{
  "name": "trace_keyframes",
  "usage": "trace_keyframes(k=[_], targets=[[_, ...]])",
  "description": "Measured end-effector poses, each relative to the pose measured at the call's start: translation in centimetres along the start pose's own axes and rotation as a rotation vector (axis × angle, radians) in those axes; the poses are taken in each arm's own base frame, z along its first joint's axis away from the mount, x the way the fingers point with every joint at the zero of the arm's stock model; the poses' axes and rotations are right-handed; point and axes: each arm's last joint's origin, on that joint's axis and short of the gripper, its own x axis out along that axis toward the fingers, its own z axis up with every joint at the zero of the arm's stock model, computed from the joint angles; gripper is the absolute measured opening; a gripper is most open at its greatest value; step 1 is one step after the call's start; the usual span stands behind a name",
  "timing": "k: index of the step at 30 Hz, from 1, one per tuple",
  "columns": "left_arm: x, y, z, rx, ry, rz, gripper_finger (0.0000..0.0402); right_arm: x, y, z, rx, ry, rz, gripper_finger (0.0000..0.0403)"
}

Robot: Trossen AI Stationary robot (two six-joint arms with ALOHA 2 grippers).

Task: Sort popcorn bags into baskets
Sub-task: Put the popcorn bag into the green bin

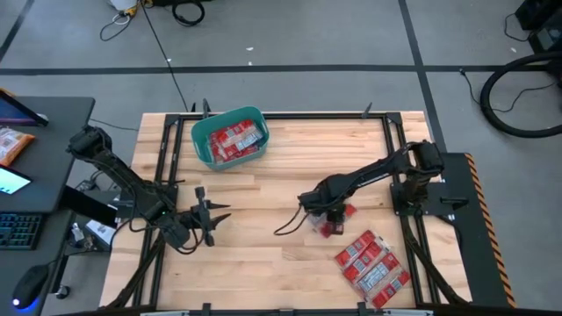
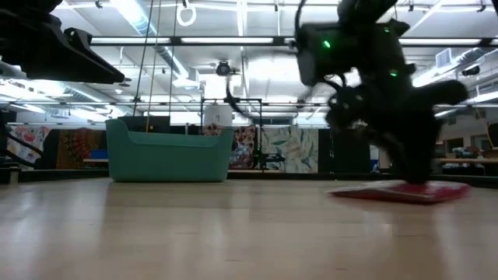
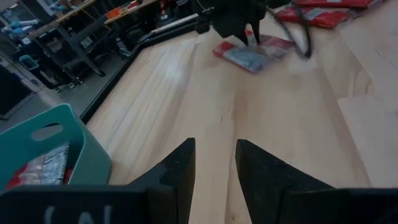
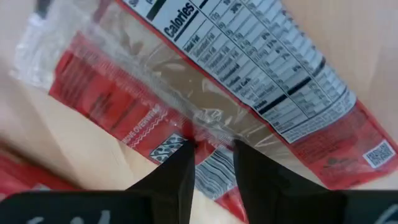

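A popcorn bag (image 4: pixel 261 81) lies back side up, its nutrition label showing, on the table right of centre (image 1: pixel 332 225). My right gripper (image 1: pixel 321 211) points down on it, part open at its clear wrap. The teal basket (image 1: pixel 204 140) stands at the far left with several red bags (image 1: pixel 235 139) lying in it. Several more red bags (image 1: pixel 373 263) lie flat at the near right. My left gripper (image 1: pixel 213 219) hovers at the near left with its fingers apart, holding nothing. My right gripper comes from above, pointing down, and its two fingertips (image 4: pixel 186 155) are apart over the crinkled clear seam (image 4: pixel 211 127) that runs across the back of the bag. The bag lies flat on the table (image 2: pixel 405 191). How much of the wrap is between the fingers is hidden.
Another red bag (image 4: pixel 12 171) lies just beside the one under my right gripper. A dark cable (image 1: pixel 285 228) trails on the wood by my right gripper. Bare wood lies between the basket and the two grippers. A desk with a keyboard stands left of the table.
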Motion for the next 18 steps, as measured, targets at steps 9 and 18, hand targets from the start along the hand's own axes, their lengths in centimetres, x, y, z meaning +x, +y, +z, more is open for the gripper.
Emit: trace_keyframes(k=[9,18], targets=[[0.4,0.3,0.1,-0.017,0.007,0.025,0.0121,-3.2,-0.7,7.0,-0.107,-0.485,-0.189,0.0116],[1.3,1.1,0.2,-0.073,0.020,0.079,0.0121,-8.1,0.5,8.8,-0.306,-0.649,-0.350,0.0116]])
